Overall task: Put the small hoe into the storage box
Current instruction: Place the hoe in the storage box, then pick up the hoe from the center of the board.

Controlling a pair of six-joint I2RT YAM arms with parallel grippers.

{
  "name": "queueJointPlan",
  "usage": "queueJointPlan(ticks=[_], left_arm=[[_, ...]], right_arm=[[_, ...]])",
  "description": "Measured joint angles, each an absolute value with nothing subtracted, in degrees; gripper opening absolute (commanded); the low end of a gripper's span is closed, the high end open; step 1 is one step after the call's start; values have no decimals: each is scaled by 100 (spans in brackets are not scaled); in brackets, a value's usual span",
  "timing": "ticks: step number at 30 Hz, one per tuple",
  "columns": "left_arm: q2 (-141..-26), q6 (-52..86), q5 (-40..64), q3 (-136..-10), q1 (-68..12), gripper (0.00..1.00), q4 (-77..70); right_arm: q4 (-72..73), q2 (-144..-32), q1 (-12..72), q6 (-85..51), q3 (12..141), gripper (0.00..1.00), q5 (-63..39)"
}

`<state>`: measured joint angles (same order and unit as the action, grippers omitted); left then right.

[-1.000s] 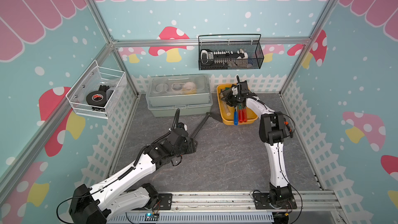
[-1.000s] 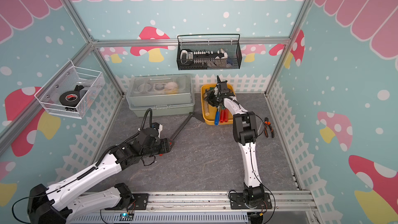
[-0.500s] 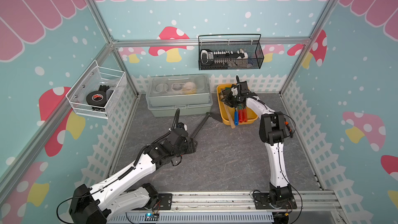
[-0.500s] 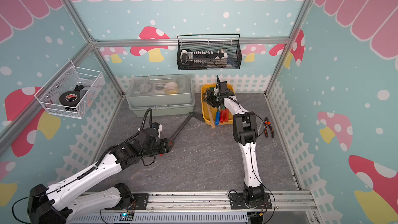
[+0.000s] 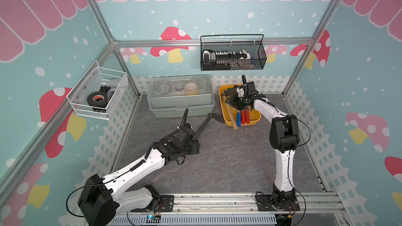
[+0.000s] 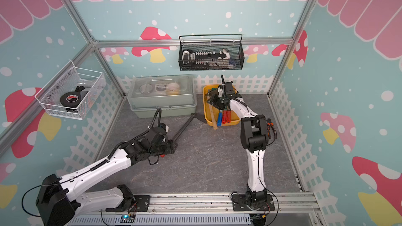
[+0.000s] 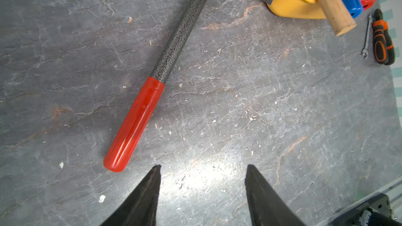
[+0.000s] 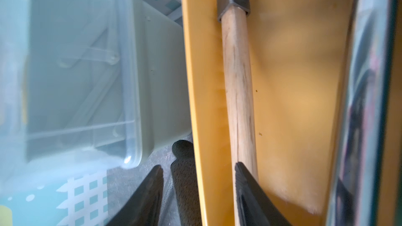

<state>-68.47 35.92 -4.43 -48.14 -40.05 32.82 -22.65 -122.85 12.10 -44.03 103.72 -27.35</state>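
Placing the hoe looks all but done, with the small hoe point(image 8: 238, 83) lying in the storage box point(image 8: 206, 105) directly beneath the right gripper point(image 8: 199, 166), jaws apart and holding nothing, handle end overhanging the rim; leaves only pulling clear, with the left gripper point(image 7: 203, 166) likewise open and empty.

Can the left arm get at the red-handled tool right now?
Probably yes: the left gripper is open, and the red-handled tool lies bare on the grey mat just beside its fingertips, nothing between.

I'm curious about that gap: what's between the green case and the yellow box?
The long red-handled tool's dark head lies between the green case and yellow box, seen in both top views.
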Motion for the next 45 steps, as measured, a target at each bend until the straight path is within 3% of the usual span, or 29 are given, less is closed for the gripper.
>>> queueJointPlan(ticks=[12, 32, 45], left_arm=[[-7896, 2777, -609, -5570, -3896, 61, 3321], [-9618, 1909, -692, -6770, -3592, 58, 3319], [-10259, 1905, -685, -6932, -3293, 57, 3271]], right_arm=[[-1903, -10781, 1210, -3872, 8888, 64, -2580], [-1033, -8318, 1288, -3629, 5647, 65, -2499], [-943, -6980, 1400, -3684, 4440, 64, -2482]])
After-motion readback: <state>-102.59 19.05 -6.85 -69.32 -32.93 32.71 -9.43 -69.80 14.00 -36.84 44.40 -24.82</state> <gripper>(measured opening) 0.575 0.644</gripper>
